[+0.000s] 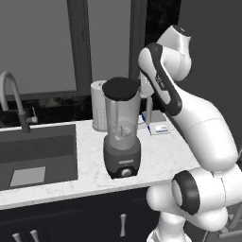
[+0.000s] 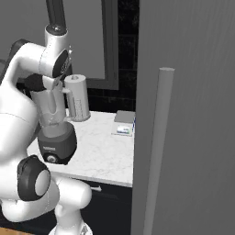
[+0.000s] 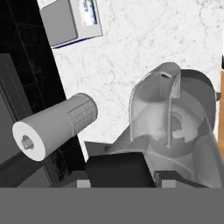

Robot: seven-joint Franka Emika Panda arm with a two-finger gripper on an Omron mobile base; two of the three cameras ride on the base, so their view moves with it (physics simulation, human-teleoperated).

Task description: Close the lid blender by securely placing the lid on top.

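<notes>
From the camera on the hand, the gripper (image 3: 124, 175) sits right at the rim of the blender (image 3: 175, 131), with the black lid (image 3: 118, 168) lying as a dark slab directly under the finger tips; whether the jaws are pinching the lid's tab or have begun to part from it cannot be told from these pictures. The left base view gives the reason for the pose: the lid (image 1: 121, 88) is at the mouth of the blender (image 1: 122, 134), a little tilted and not yet seated, so the hand is placed beside the rim to set it there, and what remains is judged to be seating it squarely and letting go. The jar's side handle shows in the hand view as a pale arch bulging outward beside the rim, and the hand comes in from that side. The blender's dark base with its knob stands on the marble table (image 1: 160, 156), near the front edge. Just behind the jar stands the white paper towel roll (image 1: 98, 111), close enough to crowd any backward retreat of the hand. Farther right lies a small flat box (image 2: 125, 123), well apart. To the left are the sink (image 1: 38, 153) and faucet (image 1: 14, 101), and a tall grey panel (image 2: 183, 114) walls off the right.
</notes>
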